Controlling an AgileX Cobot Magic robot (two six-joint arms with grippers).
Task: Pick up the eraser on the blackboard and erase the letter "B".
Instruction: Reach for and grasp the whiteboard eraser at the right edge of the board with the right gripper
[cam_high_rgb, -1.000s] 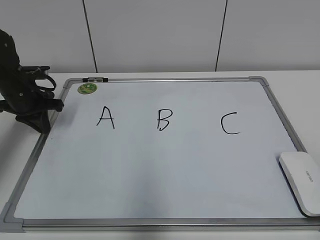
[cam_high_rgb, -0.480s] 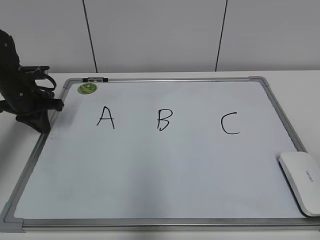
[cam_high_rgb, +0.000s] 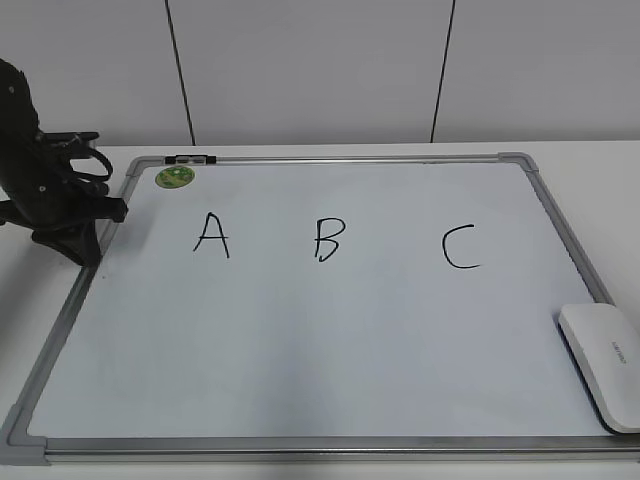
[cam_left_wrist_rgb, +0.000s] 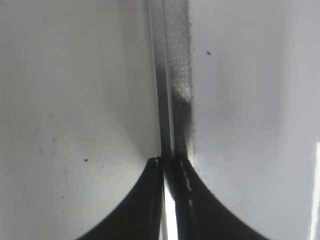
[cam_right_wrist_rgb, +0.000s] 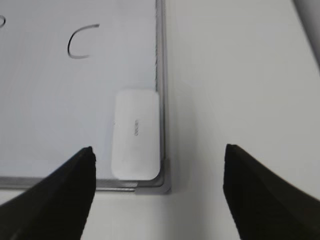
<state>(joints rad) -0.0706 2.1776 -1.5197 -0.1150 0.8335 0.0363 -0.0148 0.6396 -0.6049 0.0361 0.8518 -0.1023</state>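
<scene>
The blackboard (cam_high_rgb: 330, 350) is a white board in a silver frame, lying flat, with black letters A (cam_high_rgb: 211, 236), "B" (cam_high_rgb: 327, 238) and C (cam_high_rgb: 460, 247). The white eraser (cam_high_rgb: 603, 362) lies on its near right corner. In the right wrist view the eraser (cam_right_wrist_rgb: 136, 134) sits against the frame corner, and my right gripper (cam_right_wrist_rgb: 157, 152) is open above it, its fingers spread wide on either side and apart from it. This gripper is out of the exterior view. My left gripper (cam_high_rgb: 85, 245) is shut and empty at the board's left frame (cam_left_wrist_rgb: 172, 75).
A round green magnet (cam_high_rgb: 174, 177) sits at the board's far left corner, next to a small black clip (cam_high_rgb: 190, 159) on the top frame. The white table (cam_right_wrist_rgb: 240, 100) extends to the right of the board. A white wall stands behind.
</scene>
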